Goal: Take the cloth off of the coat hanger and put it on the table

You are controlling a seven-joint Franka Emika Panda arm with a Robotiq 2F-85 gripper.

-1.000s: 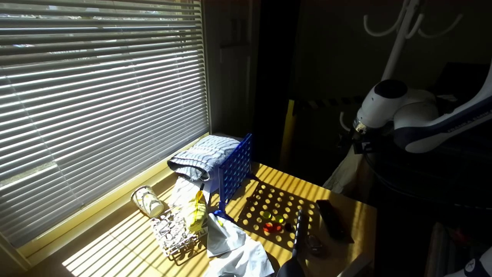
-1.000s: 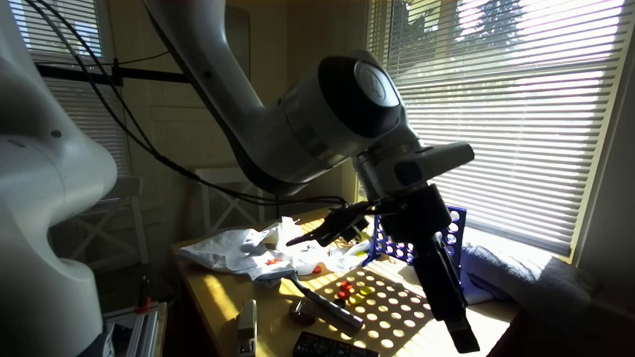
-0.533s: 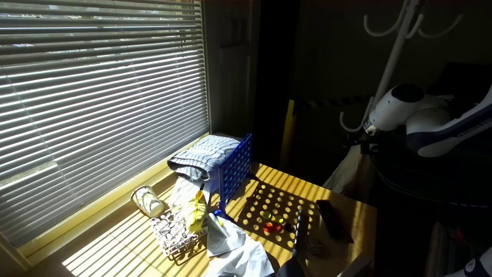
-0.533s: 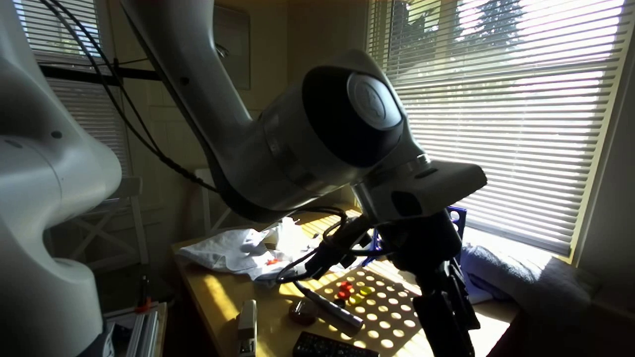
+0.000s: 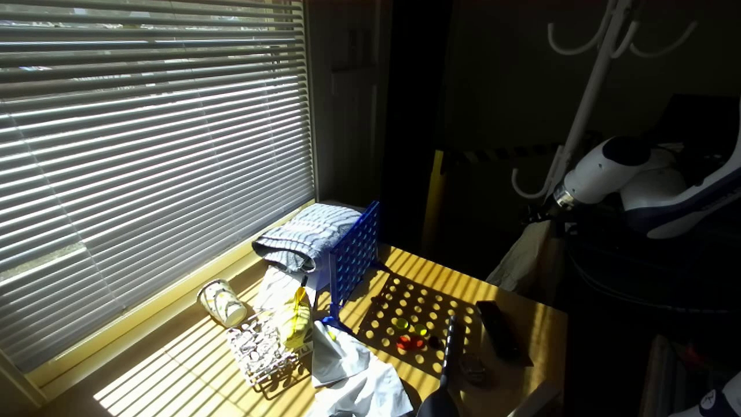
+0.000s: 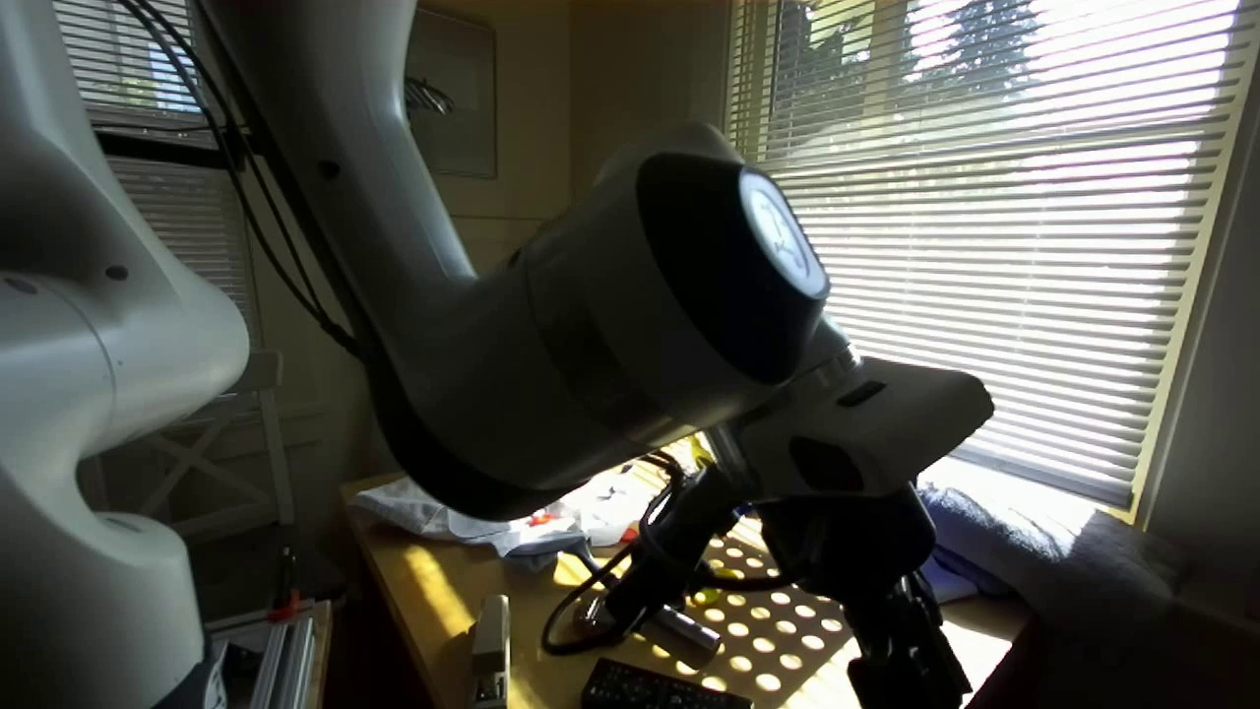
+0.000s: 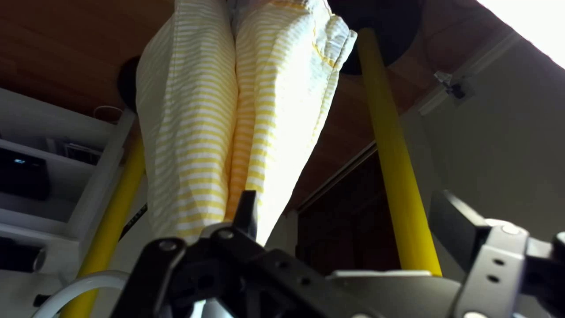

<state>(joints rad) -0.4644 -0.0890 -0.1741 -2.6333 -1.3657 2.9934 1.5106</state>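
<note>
A yellow-striped cloth (image 7: 198, 128) is seen hanging at the coat hanger (image 5: 594, 87), beyond the edge of the table (image 5: 173, 370), its top hidden by the hand (image 7: 346, 214), whose fingers are spread apart.

Yellow-and-white striped cloth (image 7: 207, 115); before its lower part, one finger (image 7: 246, 216) of the wide-parted gripper (image 7: 346, 210), contact unclear; right of the cloth, the other finger (image 7: 454, 225). To either side of it, yellow posts (image 7: 394, 150); to its lower left, a curved white hook (image 7: 97, 279).
</note>
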